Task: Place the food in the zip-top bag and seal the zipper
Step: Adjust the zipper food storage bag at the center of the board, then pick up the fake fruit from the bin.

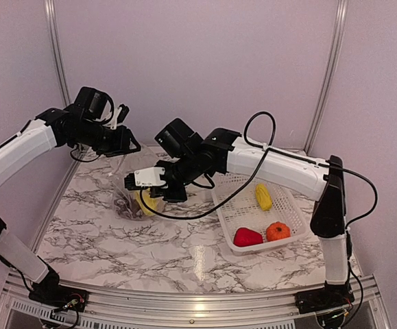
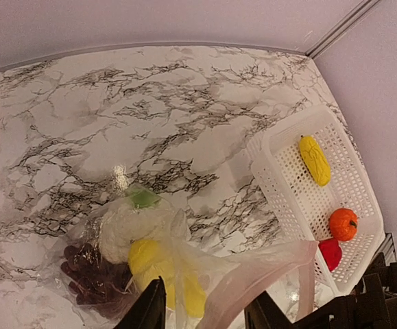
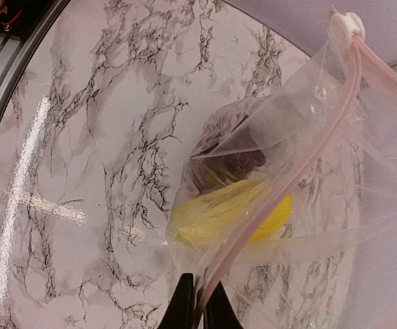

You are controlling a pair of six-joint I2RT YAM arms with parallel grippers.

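The marble surface (image 1: 184,253) carried the white lattice basket (image 2: 280,192) at about 3 o'clock of its middle and the zip-top bag (image 1: 131,199) at about 9 o'clock, the two well apart.

The bag sagged on the surface with its mouth lifted toward 12 o'clock. Inside lay the cauliflower (image 2: 133,226), the grapes (image 2: 92,274) and one yellow piece (image 3: 253,219). The other yellow piece (image 1: 262,197), the red pepper (image 1: 247,237) and the orange fruit (image 1: 278,231) lay in the basket, not yet bagged. By that count the task looked about half done.

The zipper (image 3: 287,179) ran as a thin pinkish strip from the rim down into the right tool (image 3: 201,308), whose jaws stood together, clamped on that strip. The left tool (image 2: 205,301) hung over the mouth with its jaws apart. Loose film passed between them without being pinched.

The step in hand seemed to be holding the mouth ready for more food. To do it well, the right tool's pinch should stay on the strip itself, not the slippery film. The rim should be kept high enough that the bagged pieces could not roll out. The left tool would best take the opposite lip, pulling it toward 9 o'clock so the opening gaped and did not fold shut.
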